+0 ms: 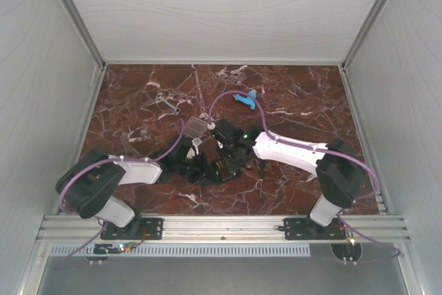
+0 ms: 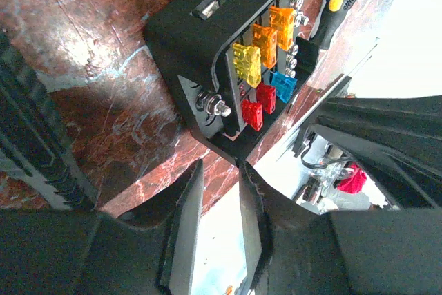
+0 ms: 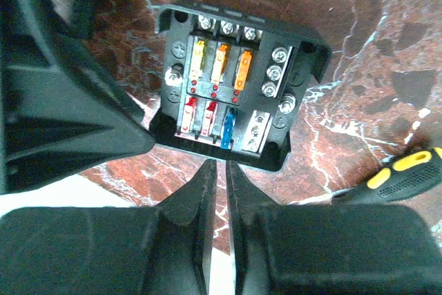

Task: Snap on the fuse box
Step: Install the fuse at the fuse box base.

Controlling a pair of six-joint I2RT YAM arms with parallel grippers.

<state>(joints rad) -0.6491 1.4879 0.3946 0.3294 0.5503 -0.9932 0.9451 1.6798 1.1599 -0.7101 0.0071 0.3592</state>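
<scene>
Right hand (image 3: 221, 170): fingers nearly pressed together, thin slit, nothing in it. Left hand (image 2: 219, 188): fingers narrowly spread, gap empty. Both hands meet mid-worktop, crowded tip to tip around the fuse box (image 3: 235, 94). There is little room between them, with open room toward the back and both sides.

Fuse box lies flat, uncovered, with coloured fuses showing. Its near wall is just ahead of the right hand's fingertips, roughly centred on them. From the left wrist view one corner of the box points at the left hand's gap, just beyond the tips; cannot tell if it touches.

Clear lid (image 1: 195, 127) is off the box, on the far side of the hands and near them. A screwdriver (image 3: 407, 174) with a yellow-black handle lies just right of the box.

Worktop (image 1: 138, 101) is dark red marble, glossy, with white reflections. White walls (image 1: 41, 88) close it in on the left, right and back. A blue piece (image 1: 245, 100) and a small wrench (image 1: 169, 103) lie further back, well apart from the box.
</scene>
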